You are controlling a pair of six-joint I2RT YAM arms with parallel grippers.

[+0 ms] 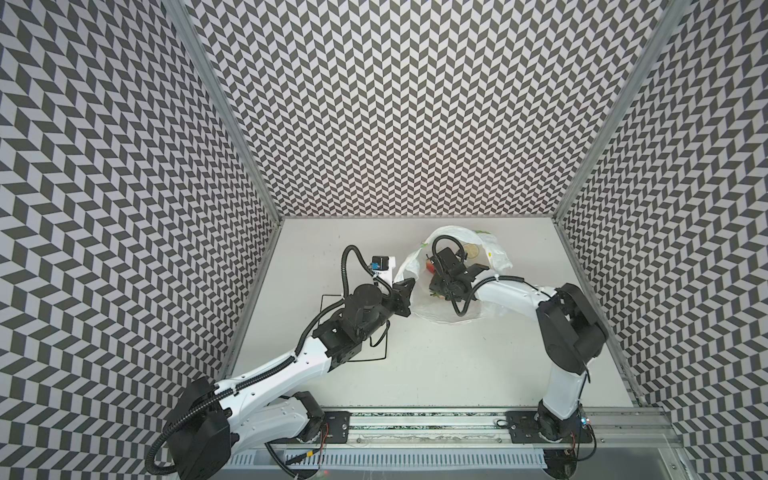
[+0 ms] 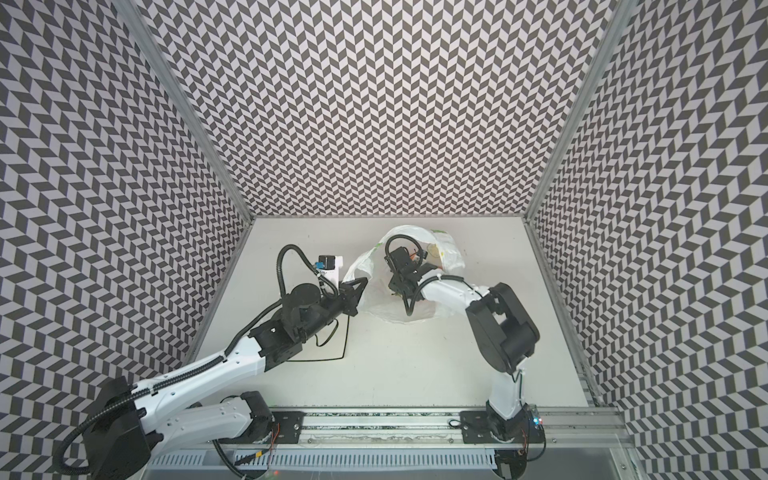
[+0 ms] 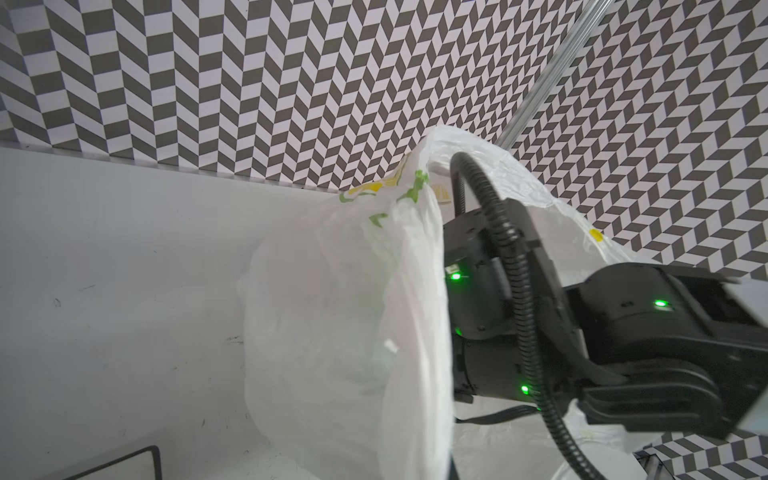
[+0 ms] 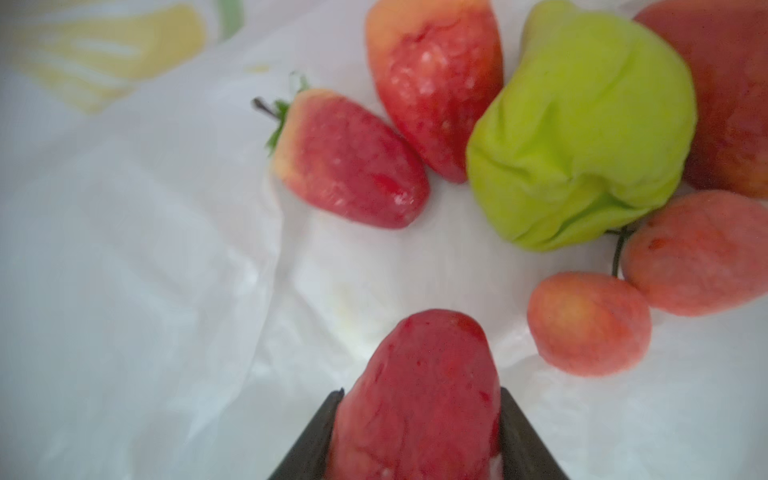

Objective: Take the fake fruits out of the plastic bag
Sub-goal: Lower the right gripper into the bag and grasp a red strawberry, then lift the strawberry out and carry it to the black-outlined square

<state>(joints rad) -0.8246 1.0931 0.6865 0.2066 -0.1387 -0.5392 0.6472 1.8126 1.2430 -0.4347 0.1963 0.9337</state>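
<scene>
At the back of the desk (image 1: 457, 365), the left hand (image 1: 409, 286) is clamped on the plastic bag (image 1: 496, 255). Inside it, the right hand (image 4: 420, 392) grips a red strawberry (image 4: 424, 357) beside the other fake fruits (image 4: 582, 133).

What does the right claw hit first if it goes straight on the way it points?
Probably the plastic bag itself. The right claw, shut on a red strawberry, points at bare white film between a loose strawberry and an orange-pink ball. Depth is unclear.
</scene>
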